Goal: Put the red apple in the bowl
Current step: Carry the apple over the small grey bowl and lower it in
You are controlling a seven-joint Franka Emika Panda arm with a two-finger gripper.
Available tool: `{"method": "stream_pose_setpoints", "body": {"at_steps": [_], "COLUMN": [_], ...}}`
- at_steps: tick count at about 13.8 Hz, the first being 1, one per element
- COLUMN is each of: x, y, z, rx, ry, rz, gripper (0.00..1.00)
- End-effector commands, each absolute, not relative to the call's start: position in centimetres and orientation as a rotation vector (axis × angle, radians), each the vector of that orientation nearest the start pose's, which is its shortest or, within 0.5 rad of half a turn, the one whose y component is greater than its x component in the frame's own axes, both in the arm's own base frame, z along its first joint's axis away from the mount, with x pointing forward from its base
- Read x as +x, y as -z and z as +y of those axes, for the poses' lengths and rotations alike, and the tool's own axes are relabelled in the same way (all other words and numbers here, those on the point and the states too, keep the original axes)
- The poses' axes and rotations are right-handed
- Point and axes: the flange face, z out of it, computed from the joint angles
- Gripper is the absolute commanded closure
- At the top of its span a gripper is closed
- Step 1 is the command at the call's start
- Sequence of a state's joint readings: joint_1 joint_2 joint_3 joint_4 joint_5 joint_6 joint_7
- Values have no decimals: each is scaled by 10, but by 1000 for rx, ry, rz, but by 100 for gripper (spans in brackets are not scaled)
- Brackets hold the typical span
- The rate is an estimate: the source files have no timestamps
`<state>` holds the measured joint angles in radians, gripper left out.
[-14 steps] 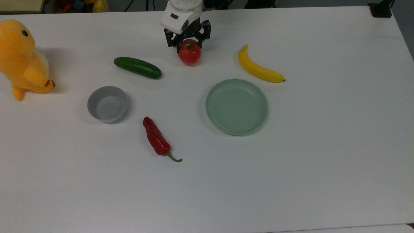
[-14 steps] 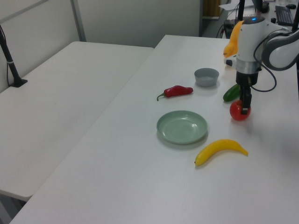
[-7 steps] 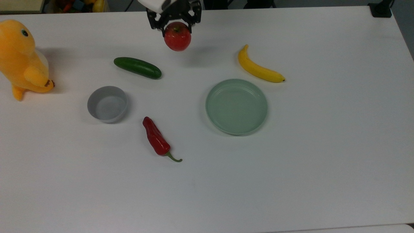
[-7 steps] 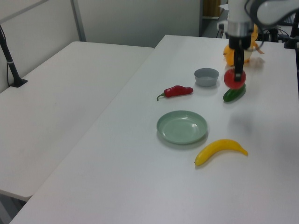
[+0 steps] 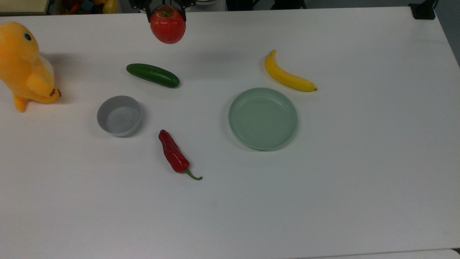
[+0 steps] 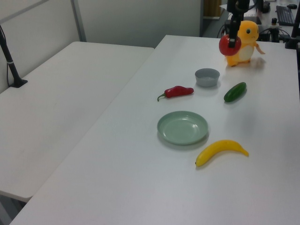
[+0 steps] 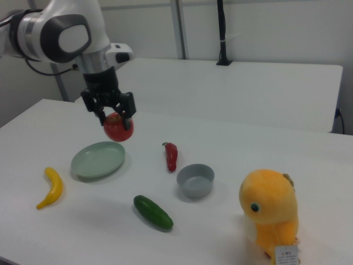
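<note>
The red apple (image 5: 168,27) (image 6: 229,43) (image 7: 118,128) hangs high above the table, with my gripper (image 7: 115,118) shut on its top. In the top view it shows at the upper edge, above the cucumber. The light-grey bowl (image 5: 119,115) (image 6: 207,77) (image 7: 195,180) stands empty on the table, at the top view's left, well below the apple. In the right view the apple hangs over the table to the left of the bowl, above the green plate's far side.
A green cucumber (image 5: 152,75) lies between apple and bowl in the top view. A red chili pepper (image 5: 173,154) lies right of the bowl, a pale-green plate (image 5: 263,118) and a banana (image 5: 286,75) further right. A yellow plush toy (image 5: 23,66) stands at the left edge.
The gripper lifted the apple off the table and carried it up and toward the top view's left, from beside the cucumber's right end to high above the table.
</note>
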<state>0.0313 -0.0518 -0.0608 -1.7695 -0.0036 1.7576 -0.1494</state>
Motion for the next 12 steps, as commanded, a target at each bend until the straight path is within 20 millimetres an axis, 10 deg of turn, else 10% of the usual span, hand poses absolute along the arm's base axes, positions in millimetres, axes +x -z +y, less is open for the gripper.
{"method": "stream_pose_setpoints", "body": {"at_steps": [1, 12], "x": [599, 676], "y": [-582, -460], "z": [-62, -134], "rx": [-3135, -3195], "ry": [103, 161], "rz": [-42, -236], "gripper": [85, 89]}}
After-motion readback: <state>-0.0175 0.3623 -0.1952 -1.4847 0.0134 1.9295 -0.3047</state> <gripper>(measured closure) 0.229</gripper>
